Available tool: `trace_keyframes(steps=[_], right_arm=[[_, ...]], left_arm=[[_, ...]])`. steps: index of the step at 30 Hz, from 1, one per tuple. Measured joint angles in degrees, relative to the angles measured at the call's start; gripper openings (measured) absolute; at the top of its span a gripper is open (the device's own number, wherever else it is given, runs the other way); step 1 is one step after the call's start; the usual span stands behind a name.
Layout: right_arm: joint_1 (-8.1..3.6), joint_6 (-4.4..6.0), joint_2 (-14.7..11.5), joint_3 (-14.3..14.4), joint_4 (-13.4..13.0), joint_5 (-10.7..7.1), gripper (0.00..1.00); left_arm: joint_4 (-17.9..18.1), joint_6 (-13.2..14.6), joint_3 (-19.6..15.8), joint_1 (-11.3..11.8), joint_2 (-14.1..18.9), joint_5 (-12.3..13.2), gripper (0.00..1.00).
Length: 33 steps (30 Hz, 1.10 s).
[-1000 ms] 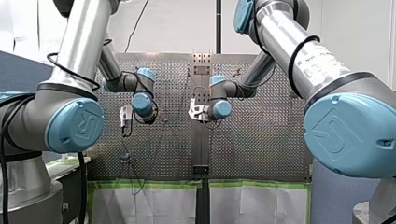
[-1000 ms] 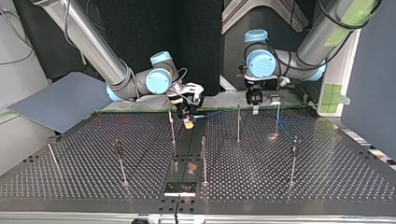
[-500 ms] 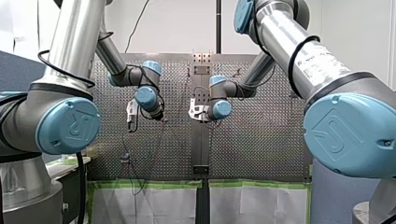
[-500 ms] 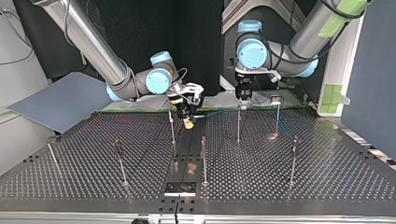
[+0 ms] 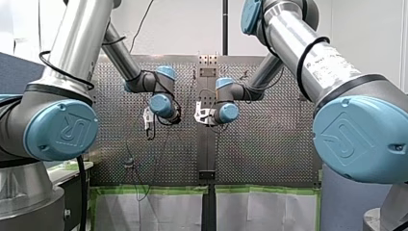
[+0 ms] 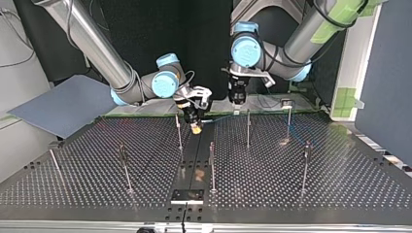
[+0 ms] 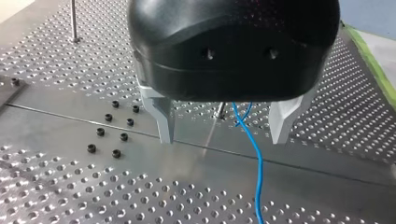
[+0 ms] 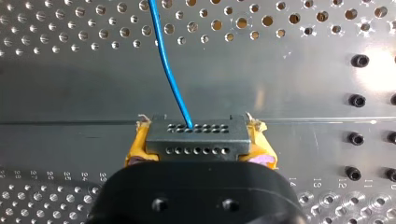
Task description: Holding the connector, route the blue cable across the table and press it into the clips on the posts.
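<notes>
Clamping the connector (image 8: 196, 137) between yellow pads (image 8: 134, 150), the right gripper (image 8: 200, 147) sits low over the table (image 8: 70, 93), blue cable (image 8: 166, 56) running ahead. You see the left gripper (image 7: 223, 135) spread wide, cable passing between its fingers (image 7: 163, 116); its black housing (image 7: 233, 46) hides where the cable ends.

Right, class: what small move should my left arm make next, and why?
Probably lower my left gripper and shut it on the thin blue cable: its metal fingers stand open with the cable running between them, while my right gripper clamps the dark grey perforated connector block.
</notes>
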Motion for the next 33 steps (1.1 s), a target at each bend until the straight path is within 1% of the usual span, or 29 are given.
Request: trace_keyframes(steps=[6,12,18,21,24,30,33], right_arm=[[0.00,0.00,0.00,-0.02,0.01,0.00,0.00],[-0.01,0.00,0.01,0.01,0.01,0.00,0.00],[-0.01,0.00,0.01,0.00,0.01,0.00,0.00],[-0.01,0.00,0.01,0.01,0.01,0.00,0.00],[-0.01,0.00,0.00,0.01,0.01,0.00,0.00],[-0.02,0.00,0.00,0.01,0.00,0.00,0.00],[-0.02,0.00,0.00,0.00,-0.05,0.00,0.00]], left_arm=[[-0.49,0.00,2.91,0.38,-2.95,-1.24,1.00],[-0.98,0.01,3.79,0.97,-4.11,-1.44,1.00],[-0.64,0.08,4.88,0.77,-6.22,-1.24,1.00],[-0.50,0.06,5.19,0.65,-6.90,-1.28,1.00],[0.01,-0.13,5.92,0.54,-7.44,-1.84,1.00],[0.12,-0.31,7.69,0.49,-7.72,-2.17,1.00],[-0.06,-0.47,7.98,0.40,-7.75,-2.28,1.00]])
